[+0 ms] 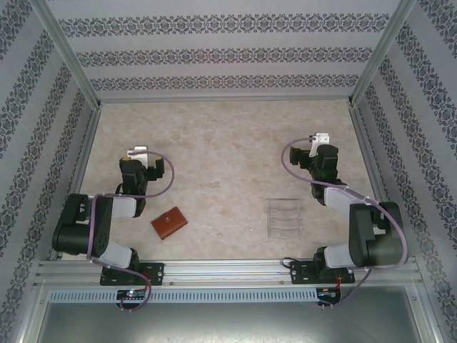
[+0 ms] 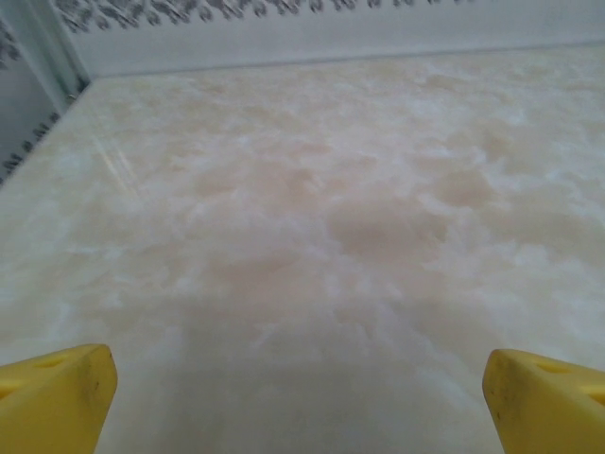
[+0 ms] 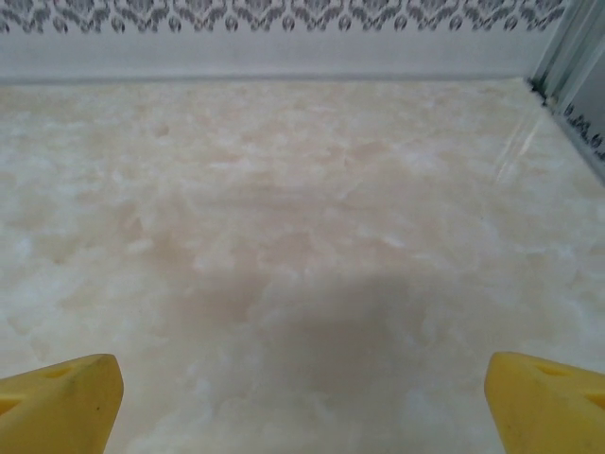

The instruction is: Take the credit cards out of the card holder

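Near edge, left of centre: the card holder (image 1: 169,223) lies flat on the table (image 1: 228,136), folded shut and turned at a slant (its inside is hidden). It sits just beside the left arm's elbow without touching it.
Card holder material: brown leather, a small rectangle with rounded corners.
Near edge, right of centre: a clear rack (image 1: 283,216) of see-through plastic with slots stands close to the right arm, well apart from the card holder.
Left gripper (image 1: 137,152): held beyond the card holder, toward the far wall, jaws spread wide and gripping nothing. Its yellow fingertips (image 2: 57,397) sit at the bottom corners of the left wrist view, with table surface between them.
Right gripper (image 1: 319,138): held beyond the rack, jaws likewise wide apart with nothing in them. Its yellow fingertips (image 3: 59,402) frame plain tabletop.
Open room: a wide stretch of tabletop lies between the two arms and runs to the far wall.
Edges: patterned walls (image 1: 228,53) close off the left, right and far sides, and an aluminium rail (image 1: 228,270) runs along the near edge.
Table surface: pale cream with a cloudy marble pattern, smooth with a faint sheen.
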